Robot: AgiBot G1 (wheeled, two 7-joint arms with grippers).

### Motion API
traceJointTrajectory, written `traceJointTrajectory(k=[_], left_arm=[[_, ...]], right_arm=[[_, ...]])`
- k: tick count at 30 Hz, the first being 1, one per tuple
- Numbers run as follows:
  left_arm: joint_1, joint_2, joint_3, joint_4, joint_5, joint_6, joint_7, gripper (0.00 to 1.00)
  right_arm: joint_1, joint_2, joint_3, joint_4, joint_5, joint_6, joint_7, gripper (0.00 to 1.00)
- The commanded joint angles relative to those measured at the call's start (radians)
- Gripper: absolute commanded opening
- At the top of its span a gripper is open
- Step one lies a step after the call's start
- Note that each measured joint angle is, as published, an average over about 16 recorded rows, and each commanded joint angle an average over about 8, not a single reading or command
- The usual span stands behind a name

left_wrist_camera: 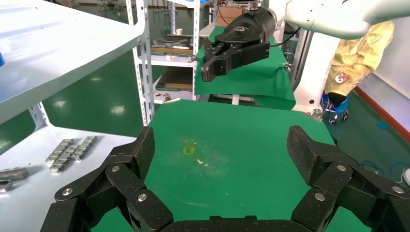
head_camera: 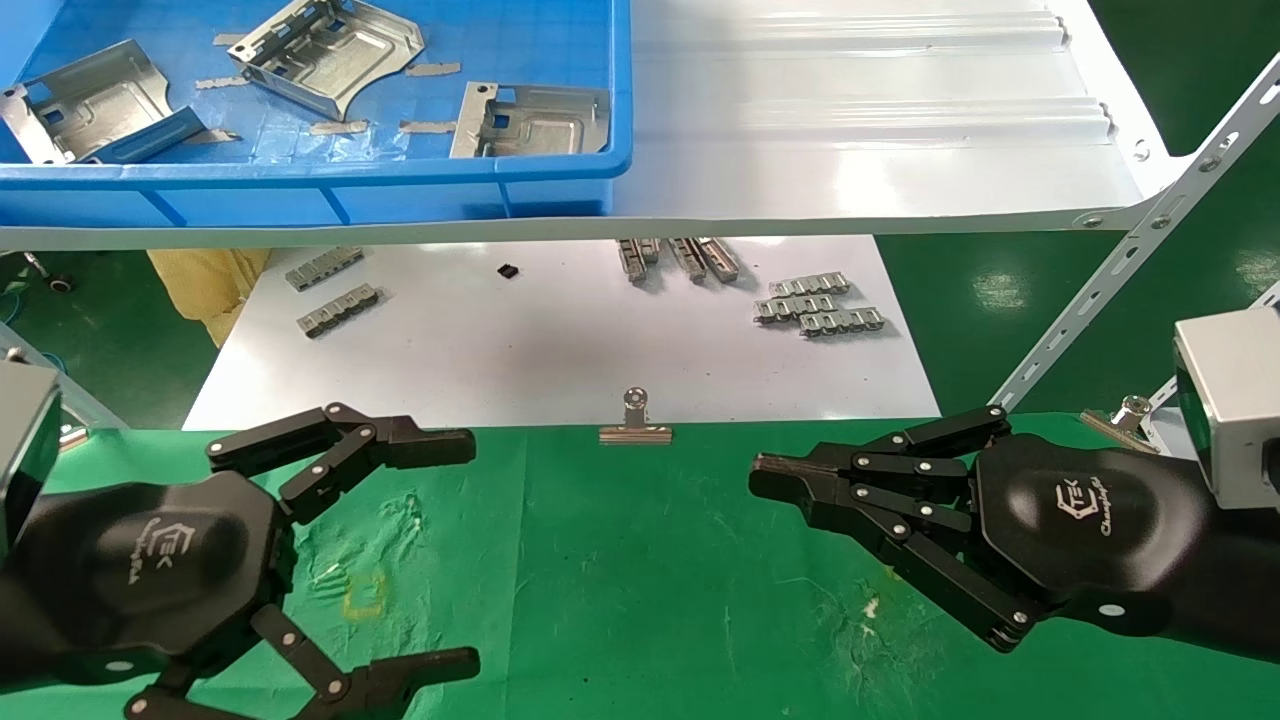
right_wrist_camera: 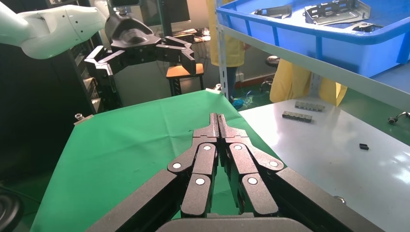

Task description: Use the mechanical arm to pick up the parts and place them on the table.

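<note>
1. Three parts point(head_camera: 320, 50) lie in the blue bin point(head_camera: 560, 170) on the shelf; none sits on the green counter point(head_camera: 640, 600)
2. Left gripper point(head_camera: 470, 545) jaws spread, empty
3. Right gripper point(head_camera: 765, 480) jaws pressed together, empty; all picking remains

The leftmost part point(head_camera: 85, 105) is cut off by the head view's edge. The toothed strips point(head_camera: 678, 258) lie on the white board below the ribbed sheet point(head_camera: 860, 120), well beyond the jaws. The small black object point(head_camera: 508, 271) cannot be identified.

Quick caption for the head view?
Left gripper open, right gripper shut over green table; parts in blue bin.
</note>
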Motion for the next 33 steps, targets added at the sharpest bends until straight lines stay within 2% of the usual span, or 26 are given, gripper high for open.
traceJointTrajectory(k=[1, 6, 10, 15, 16, 23, 24, 28, 29, 33], left_arm=[[0.006, -0.001, 0.000, -0.002, -0.002, 0.001, 0.002, 1.00], [-0.086, 0.008, 0.003, 0.017, 0.033, -0.011, -0.014, 1.00], [-0.249, 0.051, 0.026, 0.101, 0.108, -0.042, -0.050, 1.00], [-0.488, 0.149, 0.085, 0.316, 0.256, -0.094, -0.066, 1.00], [-0.530, 0.170, 0.097, 0.368, 0.284, -0.104, -0.061, 1.00], [-0.770, 0.299, 0.162, 0.753, 0.457, -0.233, 0.021, 1.00], [-0.796, 0.316, 0.171, 0.802, 0.481, -0.264, 0.035, 1.00], [-0.871, 0.382, 0.204, 0.966, 0.563, -0.412, 0.077, 1.00], [-0.884, 0.397, 0.212, 1.000, 0.581, -0.451, 0.086, 0.93], [-0.917, 0.444, 0.231, 1.104, 0.626, -0.580, 0.113, 0.43]], right_arm=[[0.000, 0.000, 0.000, 0.000, 0.000, 0.000, 0.000, 0.00], [0.000, 0.000, 0.000, 0.000, 0.000, 0.000, 0.000, 0.00], [0.000, 0.000, 0.000, 0.000, 0.000, 0.000, 0.000, 0.00], [0.000, 0.000, 0.000, 0.000, 0.000, 0.000, 0.000, 0.02], [0.000, 0.000, 0.000, 0.000, 0.000, 0.000, 0.000, 0.08], [0.000, 0.000, 0.000, 0.000, 0.000, 0.000, 0.000, 0.94], [0.000, 0.000, 0.000, 0.000, 0.000, 0.000, 0.000, 1.00], [0.000, 0.000, 0.000, 0.000, 0.000, 0.000, 0.000, 1.00], [0.000, 0.000, 0.000, 0.000, 0.000, 0.000, 0.000, 1.00], [0.000, 0.000, 0.000, 0.000, 0.000, 0.000, 0.000, 1.00]])
